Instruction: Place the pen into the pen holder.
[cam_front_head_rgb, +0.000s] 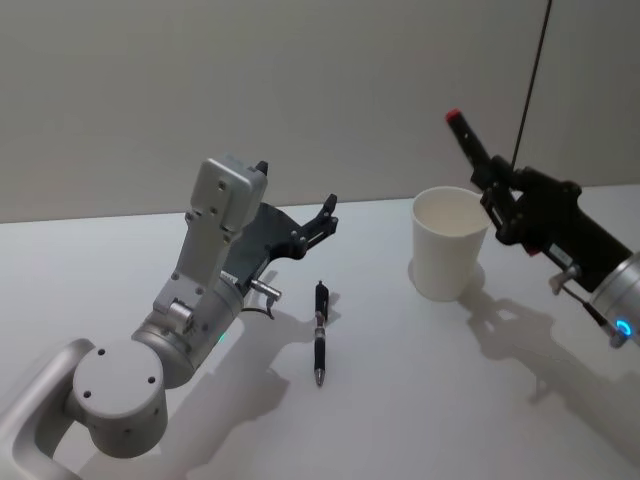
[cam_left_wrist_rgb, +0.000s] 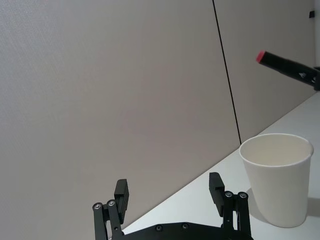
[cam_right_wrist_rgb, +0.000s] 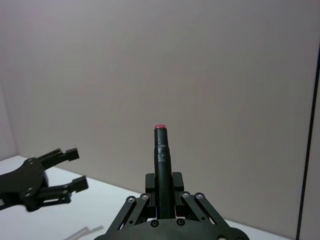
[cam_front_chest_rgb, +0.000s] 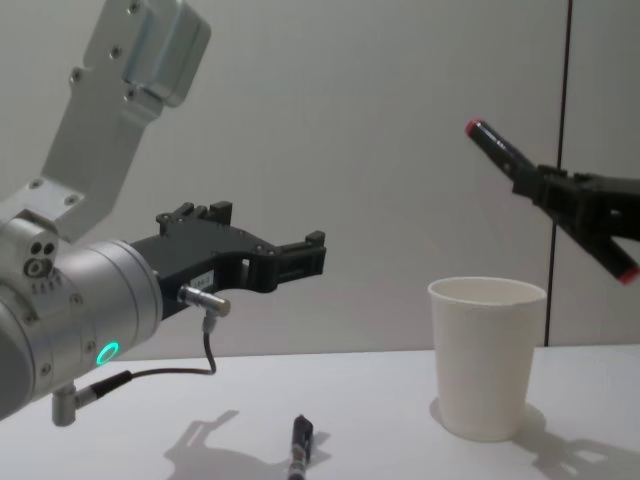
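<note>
One raised right end effector (cam_front_head_rgb: 497, 190) grips red-tipped pen (cam_front_head_rgb: 468, 140) — tilted upward.

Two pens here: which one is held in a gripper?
The red-tipped black pen, clamped in the right gripper; the other black pen lies flat on the table.

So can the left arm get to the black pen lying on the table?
Probably yes. The open left gripper hangs above and beside the slim black pen, nothing between them. The right gripper, shut on a red-tipped black pen, is off by the white paper cup.
</note>
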